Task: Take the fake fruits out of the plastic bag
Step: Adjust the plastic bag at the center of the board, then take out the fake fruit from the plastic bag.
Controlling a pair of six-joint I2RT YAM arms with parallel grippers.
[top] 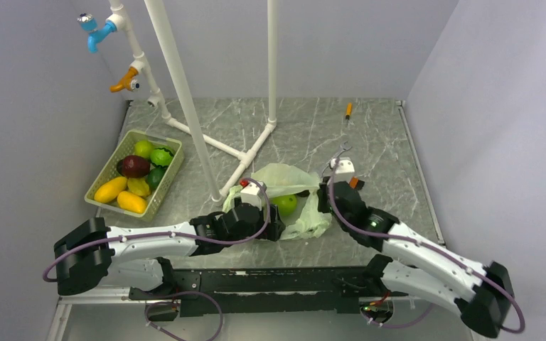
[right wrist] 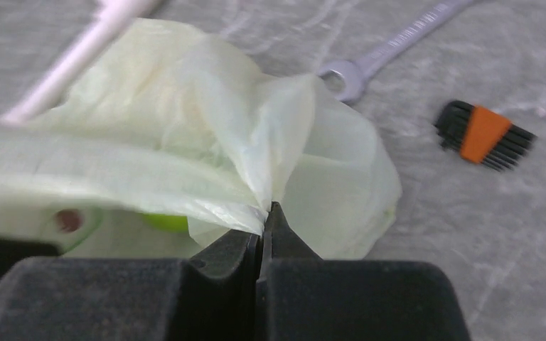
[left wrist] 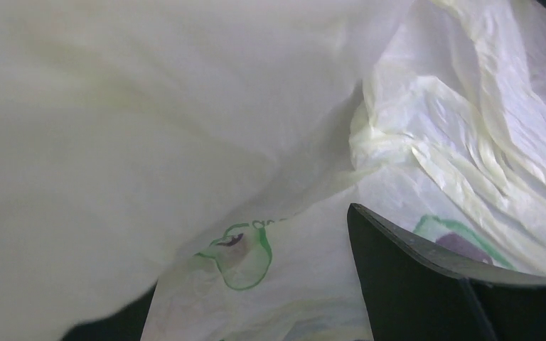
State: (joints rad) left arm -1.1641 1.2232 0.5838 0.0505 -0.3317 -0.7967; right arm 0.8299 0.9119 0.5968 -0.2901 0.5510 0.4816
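The pale-green plastic bag (top: 281,180) lies crumpled mid-table between both arms. One green round fake fruit (top: 285,204) shows in its mouth, and a sliver of that green fruit (right wrist: 163,222) appears under the film. My right gripper (right wrist: 266,213) is shut on a fold of the bag's edge, at the bag's right side (top: 322,200). My left gripper (top: 276,226) is at the bag's lower left edge. In the left wrist view the bag (left wrist: 185,128) fills the frame. There the left gripper (left wrist: 256,312) is open, its right finger (left wrist: 434,284) dark against the film, holding nothing.
A pale-green slotted basket (top: 99,186) at the left holds several fruits. A white pipe frame (top: 185,92) stands behind the bag. A wrench (right wrist: 391,50) and an orange-and-black tool (right wrist: 485,135) lie right of the bag. An orange screwdriver (top: 348,109) lies at the back.
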